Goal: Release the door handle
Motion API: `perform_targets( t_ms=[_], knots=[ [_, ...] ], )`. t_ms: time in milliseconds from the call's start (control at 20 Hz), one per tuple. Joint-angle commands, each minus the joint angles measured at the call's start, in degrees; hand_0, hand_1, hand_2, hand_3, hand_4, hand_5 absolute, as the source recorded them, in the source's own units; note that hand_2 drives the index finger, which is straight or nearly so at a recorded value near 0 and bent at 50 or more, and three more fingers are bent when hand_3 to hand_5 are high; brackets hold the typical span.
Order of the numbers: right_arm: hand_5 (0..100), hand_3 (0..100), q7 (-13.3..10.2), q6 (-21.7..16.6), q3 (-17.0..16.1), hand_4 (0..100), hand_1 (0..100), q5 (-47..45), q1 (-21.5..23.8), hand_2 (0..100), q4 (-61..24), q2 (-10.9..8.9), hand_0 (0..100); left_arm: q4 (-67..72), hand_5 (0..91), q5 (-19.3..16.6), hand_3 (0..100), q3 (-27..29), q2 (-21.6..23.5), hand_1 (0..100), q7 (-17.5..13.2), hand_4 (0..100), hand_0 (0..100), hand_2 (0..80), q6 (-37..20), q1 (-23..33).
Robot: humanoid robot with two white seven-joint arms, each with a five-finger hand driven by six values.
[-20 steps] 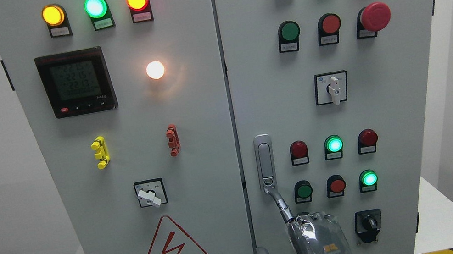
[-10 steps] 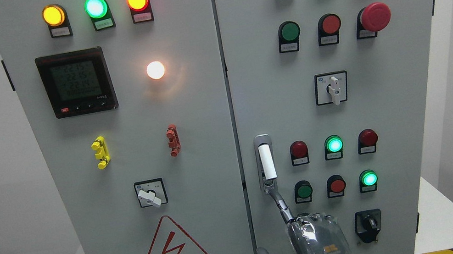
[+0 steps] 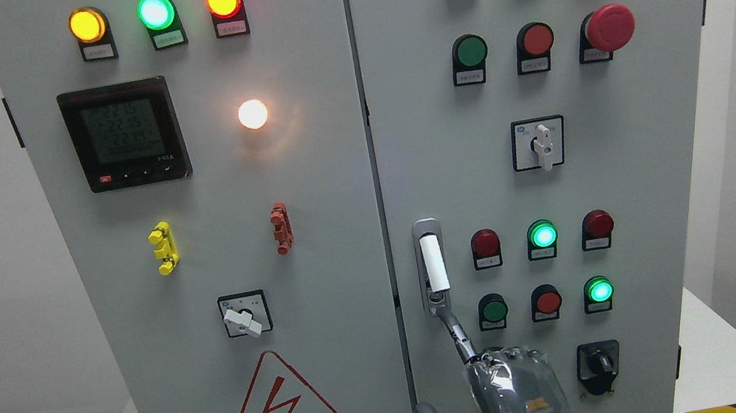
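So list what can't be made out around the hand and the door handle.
- Head view: right hand, its wrist and arm cut off by the bottom edge.
- Its other fingers hidden behind its own back; only one finger reaches up.
- Grey recessed door handle: its lower end covered by that fingertip.
- Small white button labels: too small to read.

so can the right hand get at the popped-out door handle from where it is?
Probably yes. The right hand sits just below the door handle, with one finger extended up to the base of the handle's housing. Nothing lies between them, and the white lever stands out from the door.
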Motion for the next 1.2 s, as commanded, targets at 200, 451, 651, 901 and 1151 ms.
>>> perform_targets(
  t_ms=[200,451,651,901,1151],
  knots=[
    [97,100,-0.82,-0.19,0.07,90,33,-0.13,-0.17,0,-0.36,-0.08,24,0.61,0.0,0.0,0,0.09,0.0,39,-0.04,0,12,0.0,-0.05,-0.18],
    [97,100,-0.82,-0.19,0.07,90,33,-0.13,-0.26,0,-0.71,-0.08,24,0.62,0.0,-0.08,0,0.09,0.0,39,-0.04,0,12,0.0,-0.05,-0.18],
    [97,100,-0.91,-0.27,0.07,90,33,-0.22,0.09,0,-1.24,-0.08,24,0.62,0.0,0.0,0,0.09,0.0,39,-0.04,0,12,0.0,-0.05,-0.18],
    [97,100,-1.34,-0.36,0.51,90,33,-0.22,0.18,0,-1.42,-0.08,24,0.62,0.0,0.0,0,0.09,0.0,39,-0.04,0,12,0.0,-0.05,-0.18],
    [97,100,-1.7,-0.54,0.51,90,33,-0.22,0.18,0,-1.59,-0.08,24,0.53,0.0,0.0,0,0.09,0.0,39,-0.04,0,12,0.0,-0.05,-0.18]
  ],
)
